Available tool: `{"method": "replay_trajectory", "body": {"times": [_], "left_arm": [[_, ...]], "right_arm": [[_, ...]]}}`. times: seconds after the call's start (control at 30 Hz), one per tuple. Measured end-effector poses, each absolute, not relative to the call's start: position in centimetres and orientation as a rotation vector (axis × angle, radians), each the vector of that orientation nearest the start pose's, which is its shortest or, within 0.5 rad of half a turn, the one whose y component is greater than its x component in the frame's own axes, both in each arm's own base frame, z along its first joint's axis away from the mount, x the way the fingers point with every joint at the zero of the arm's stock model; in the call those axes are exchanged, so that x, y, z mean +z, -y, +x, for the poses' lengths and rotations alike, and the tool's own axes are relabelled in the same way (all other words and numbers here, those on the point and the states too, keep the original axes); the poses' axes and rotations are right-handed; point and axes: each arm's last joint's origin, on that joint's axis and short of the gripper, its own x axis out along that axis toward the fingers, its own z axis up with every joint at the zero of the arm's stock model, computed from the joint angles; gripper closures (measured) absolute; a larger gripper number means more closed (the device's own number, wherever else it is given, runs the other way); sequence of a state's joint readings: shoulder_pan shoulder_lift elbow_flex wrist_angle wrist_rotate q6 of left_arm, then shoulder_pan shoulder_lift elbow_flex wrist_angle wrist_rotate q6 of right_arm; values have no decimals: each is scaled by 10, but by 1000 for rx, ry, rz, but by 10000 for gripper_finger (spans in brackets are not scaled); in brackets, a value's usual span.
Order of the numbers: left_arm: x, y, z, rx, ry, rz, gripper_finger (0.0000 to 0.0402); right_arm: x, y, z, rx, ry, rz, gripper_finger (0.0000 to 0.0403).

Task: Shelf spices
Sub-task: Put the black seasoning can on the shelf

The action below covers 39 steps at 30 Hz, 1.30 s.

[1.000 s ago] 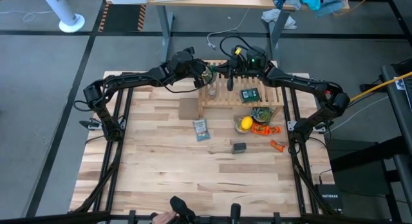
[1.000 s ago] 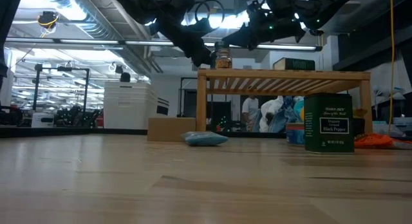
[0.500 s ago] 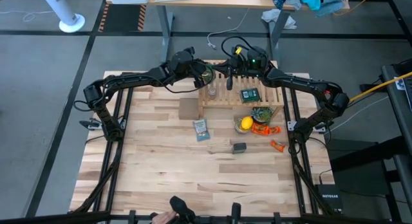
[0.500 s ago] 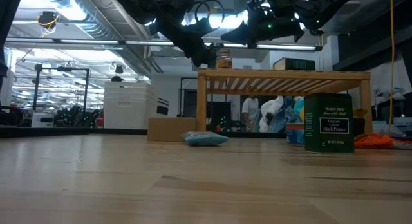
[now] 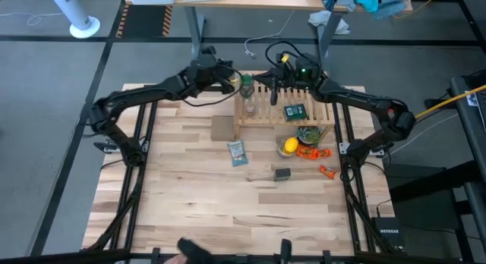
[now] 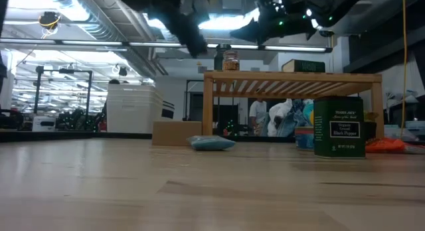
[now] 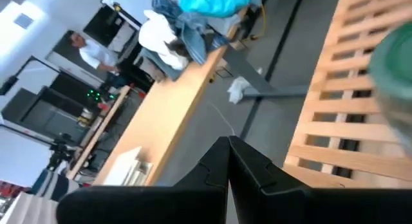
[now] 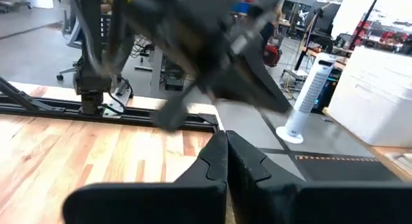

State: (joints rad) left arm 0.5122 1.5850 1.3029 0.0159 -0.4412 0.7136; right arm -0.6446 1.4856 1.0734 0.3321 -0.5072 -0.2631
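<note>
1. The shelf [image 5: 282, 108], a light wooden slatted rack, stands at the far side of the table [image 5: 190, 196]
2. The green bottle [image 5: 246, 86] stands upright at the shelf's far left corner, with the small clear glass jar [image 5: 250, 108] just in front of it on the same left end
3. The green-labelled tin [image 5: 294, 111] lies on the slats toward the shelf's right
4. The other dark tin [image 6: 339, 127] stands on the table in front of the shelf, near the lemon [image 5: 290, 146]
5. The left gripper [image 5: 228, 76] hangs just left of the green bottle, fingers pressed together and holding nothing
6. The right gripper [image 5: 262, 80] hovers over the shelf's far edge, just right of the bottle, fingers likewise together and empty
7. A small cardboard box [image 5: 221, 127] and a blue-and-white packet [image 5: 237, 152] lie by the shelf's near left corner
</note>
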Motion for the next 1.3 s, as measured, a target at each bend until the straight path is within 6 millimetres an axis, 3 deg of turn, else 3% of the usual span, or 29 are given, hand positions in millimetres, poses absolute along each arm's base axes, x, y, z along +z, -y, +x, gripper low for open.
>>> {"method": "replay_trajectory", "body": {"times": [0.23,0.53,0.77,0.97,1.13,1.3], "left_arm": [[374,-132,257,728,-666,490,401],[378,-27,199,506,-774,207,402],[334,35,184,472,-798,92,401],[276,79,200,378,-684,-44,402],[227,107,227,283,-513,-156,401],[199,121,257,252,-414,-197,402]], "right_arm": [[346,168,235,-134,-195,-217,402],[367,97,166,-28,-320,-234,402],[337,51,120,-65,-301,-144,402],[297,28,86,-125,-238,27,402],[260,19,82,-94,-252,179,402],[238,12,92,70,-295,285,392]]}}
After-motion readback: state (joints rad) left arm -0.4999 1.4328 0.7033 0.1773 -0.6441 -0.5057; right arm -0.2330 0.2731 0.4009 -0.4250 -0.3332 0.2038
